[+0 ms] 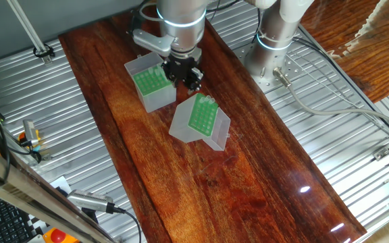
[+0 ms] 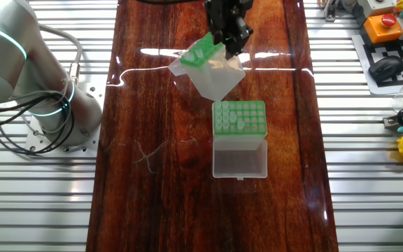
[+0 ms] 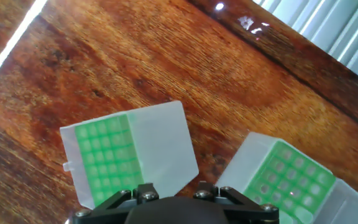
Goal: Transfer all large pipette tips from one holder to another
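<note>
Two racks sit close together on the table [image 1: 262, 169]. Gripper [image 1: 183, 73] hovers over the grey box [image 1: 151, 84]; it's partly open and carrying nothing. Tips [image 2: 240, 123] sit in the whitish box [image 2: 238, 119], so probably between transfers; next it needs lining up over a tip there.

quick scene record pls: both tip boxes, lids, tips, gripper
surface: wooden tabletop
source holder: whitish box, green rack top; clear lid open
target holder: grey-sided box, green rack top; whitish lid open
large pipette tips: some stand in the whitish box's rack; count unclear
gripper: by the grey-sided box's edge; fingers partly open, empty
</note>
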Robot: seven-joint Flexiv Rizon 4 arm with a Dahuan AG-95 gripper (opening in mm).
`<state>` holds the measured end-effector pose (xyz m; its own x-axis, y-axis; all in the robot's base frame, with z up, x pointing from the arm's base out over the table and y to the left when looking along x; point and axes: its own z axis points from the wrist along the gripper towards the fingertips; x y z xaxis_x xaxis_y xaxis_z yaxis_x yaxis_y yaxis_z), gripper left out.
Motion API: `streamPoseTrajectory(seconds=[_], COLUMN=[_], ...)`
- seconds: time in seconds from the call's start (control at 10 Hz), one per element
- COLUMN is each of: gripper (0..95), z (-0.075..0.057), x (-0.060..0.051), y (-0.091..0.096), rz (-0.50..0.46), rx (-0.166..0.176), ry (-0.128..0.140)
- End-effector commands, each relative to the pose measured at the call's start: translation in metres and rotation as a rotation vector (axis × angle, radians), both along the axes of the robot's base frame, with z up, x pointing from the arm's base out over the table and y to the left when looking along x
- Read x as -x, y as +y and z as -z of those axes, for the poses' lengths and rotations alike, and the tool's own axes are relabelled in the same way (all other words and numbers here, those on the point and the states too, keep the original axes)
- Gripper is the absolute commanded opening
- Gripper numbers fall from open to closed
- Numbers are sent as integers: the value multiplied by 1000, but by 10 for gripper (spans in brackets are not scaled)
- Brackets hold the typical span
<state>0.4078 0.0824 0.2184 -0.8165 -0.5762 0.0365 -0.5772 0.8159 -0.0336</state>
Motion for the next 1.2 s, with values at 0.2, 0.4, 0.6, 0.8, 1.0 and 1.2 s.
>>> streamPoseTrajectory(seconds=[0.2,0.4,0.6,0.8,1.0,1.2], gripper=[380,380,380,380,380,380], z=[22,24,24,31,45,50], x=[8,8,8,10,21,27], y=[39,41,41,49,51,46], rz=[17,29,9,-22,-57,-81], rx=[-6,-6,-12,-7,18,51], ry=[15,21,16,20,21,22])
